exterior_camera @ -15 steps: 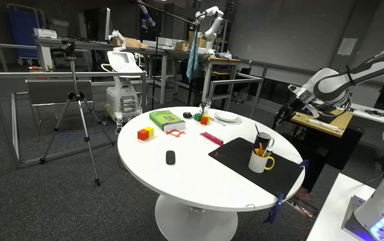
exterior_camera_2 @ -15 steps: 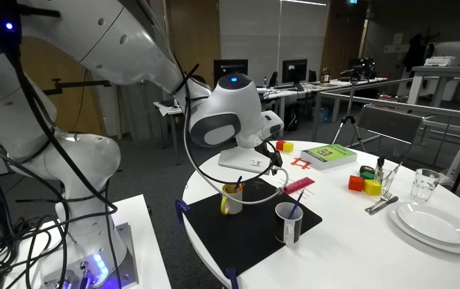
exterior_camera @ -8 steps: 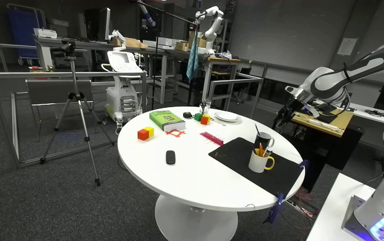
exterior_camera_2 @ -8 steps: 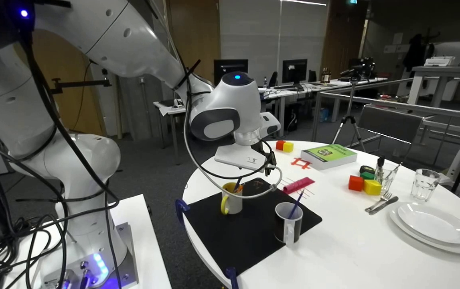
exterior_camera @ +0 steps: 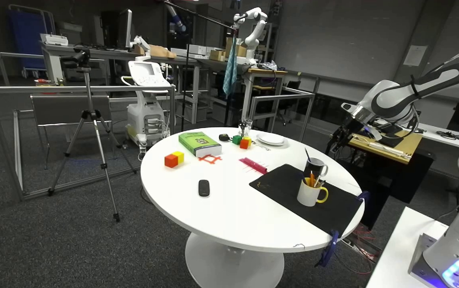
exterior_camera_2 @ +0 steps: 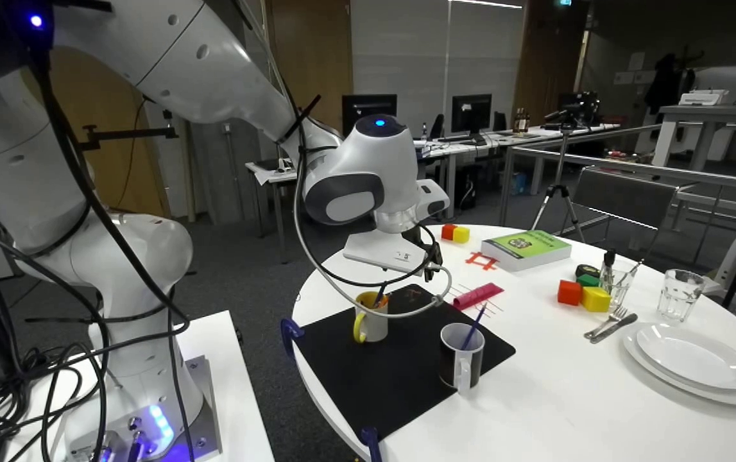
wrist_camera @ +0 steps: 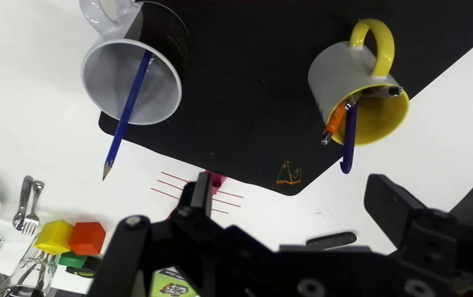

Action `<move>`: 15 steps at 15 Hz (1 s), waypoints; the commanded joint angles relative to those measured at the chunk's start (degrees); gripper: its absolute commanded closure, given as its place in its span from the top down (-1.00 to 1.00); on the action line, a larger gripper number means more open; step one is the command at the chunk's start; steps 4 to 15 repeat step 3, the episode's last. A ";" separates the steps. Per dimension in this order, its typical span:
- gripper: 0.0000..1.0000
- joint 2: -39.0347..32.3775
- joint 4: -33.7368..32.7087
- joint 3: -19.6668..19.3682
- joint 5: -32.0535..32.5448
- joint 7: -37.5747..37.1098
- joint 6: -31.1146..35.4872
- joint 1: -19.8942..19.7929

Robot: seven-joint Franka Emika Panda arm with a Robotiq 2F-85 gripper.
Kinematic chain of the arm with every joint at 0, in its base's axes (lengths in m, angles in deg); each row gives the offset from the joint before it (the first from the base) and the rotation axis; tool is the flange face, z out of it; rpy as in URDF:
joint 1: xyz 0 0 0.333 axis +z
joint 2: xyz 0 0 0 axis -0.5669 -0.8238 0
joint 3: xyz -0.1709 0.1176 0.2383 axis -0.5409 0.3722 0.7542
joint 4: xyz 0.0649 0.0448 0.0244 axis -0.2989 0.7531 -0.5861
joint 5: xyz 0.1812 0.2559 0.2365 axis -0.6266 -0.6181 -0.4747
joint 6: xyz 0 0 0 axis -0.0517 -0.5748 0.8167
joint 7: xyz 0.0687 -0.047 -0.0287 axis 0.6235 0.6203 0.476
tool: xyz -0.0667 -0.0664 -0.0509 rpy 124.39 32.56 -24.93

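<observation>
My gripper (wrist_camera: 289,190) is open and empty, its two black fingers wide apart in the wrist view. It hovers above the round white table, near the black mat (wrist_camera: 236,103). It also shows in both exterior views (exterior_camera: 335,140) (exterior_camera_2: 433,260). A white mug with yellow inside and handle (wrist_camera: 339,70) holds several pens and stands on the mat. A black-and-white mug (wrist_camera: 158,33) with a blue pencil (wrist_camera: 131,99) stands near the mat's edge. A pink object (exterior_camera_2: 478,296) lies by the mat, partly behind the left finger in the wrist view. A dark oblong object (wrist_camera: 331,240) lies between the fingers' lines.
A green book (exterior_camera: 199,144), red and yellow cubes (exterior_camera: 174,159), and an orange-red frame (exterior_camera: 210,159) lie on the table. Another cube group (exterior_camera_2: 582,296) is beside glasses (exterior_camera_2: 679,295), cutlery (exterior_camera_2: 611,324) and stacked plates (exterior_camera_2: 695,359). Blue clamps (exterior_camera: 329,248) grip the mat's edge.
The arm and gripper shifted slightly between one second and half a second ago, leftward in both exterior views, and have stayed still since. The table objects have not moved.
</observation>
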 commanded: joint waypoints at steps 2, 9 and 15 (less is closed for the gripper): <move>1.00 -1.30 0.15 2.06 -3.19 2.17 0.00 -1.68; 1.00 -1.30 0.15 2.06 -3.19 2.17 0.00 -1.68; 1.00 -1.30 0.15 2.06 -3.19 2.17 0.00 -1.68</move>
